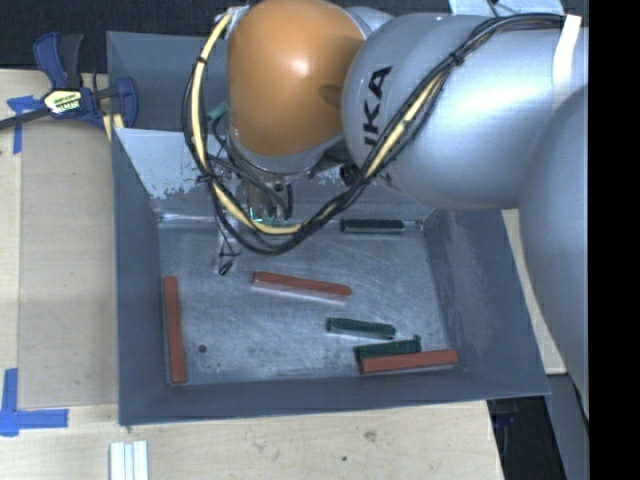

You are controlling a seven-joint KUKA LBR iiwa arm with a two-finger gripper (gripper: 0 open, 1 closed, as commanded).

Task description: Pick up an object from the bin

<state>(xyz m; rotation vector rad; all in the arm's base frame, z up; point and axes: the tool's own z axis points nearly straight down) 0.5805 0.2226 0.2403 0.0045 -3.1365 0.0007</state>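
Note:
My gripper (264,206) hangs under the arm's wrist over the back left part of the bin floor. The loose thing closest to it is a flat reddish-brown bar (300,285), lying just in front of it near the middle of the bin, slightly slanted. A dark green bar (372,226) lies against the back wall to the gripper's right. Nothing shows in the gripper's hold.
A long reddish bar (175,328) lies along the left wall. At the front right lie two dark green bars (360,326) (388,348) and a reddish bar (407,361) close together. The arm covers the bin's back and right side.

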